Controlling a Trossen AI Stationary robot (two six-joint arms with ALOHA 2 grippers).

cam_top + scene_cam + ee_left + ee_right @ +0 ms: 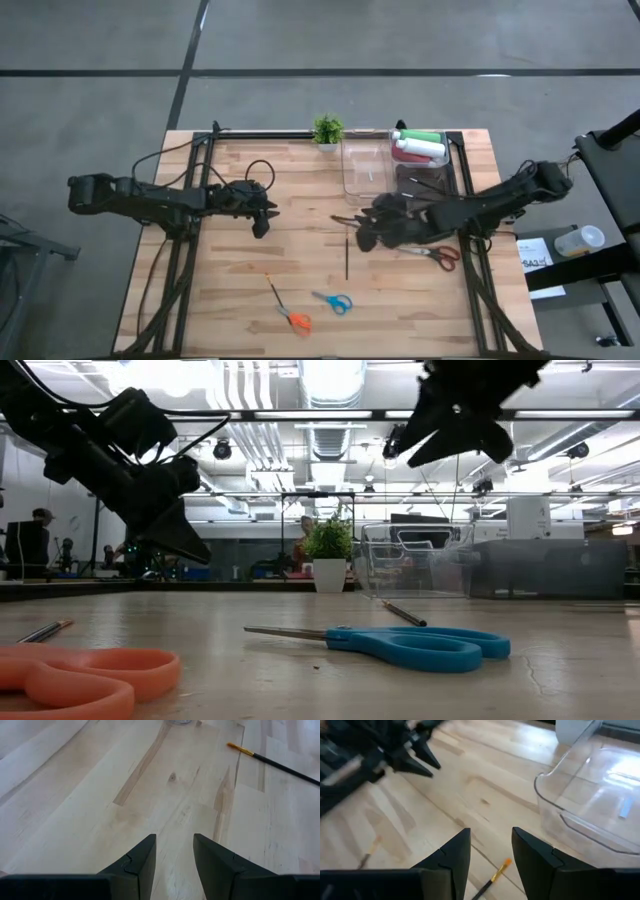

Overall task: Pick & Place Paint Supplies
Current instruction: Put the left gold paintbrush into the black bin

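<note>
A thin dark brush (347, 256) lies flat on the wooden table; its orange tip (503, 865) shows below my right gripper (490, 850). That gripper (366, 236) hangs open above the table (465, 420) and holds nothing. A second brush (272, 290) lies toward the near edge. Green (420, 136) and white (425, 150) squeeze bottles lie in a bin at the far right. My left gripper (262, 222) hovers open over bare wood (175, 855), left of the middle, with a brush (272, 763) ahead of it.
A clear empty bin (365, 168) and a darker one (425, 182) stand far right, a potted plant (327, 130) at the far edge. Orange (296, 320), blue (336, 302), red (440, 255) and dark (346, 220) scissors lie about the table.
</note>
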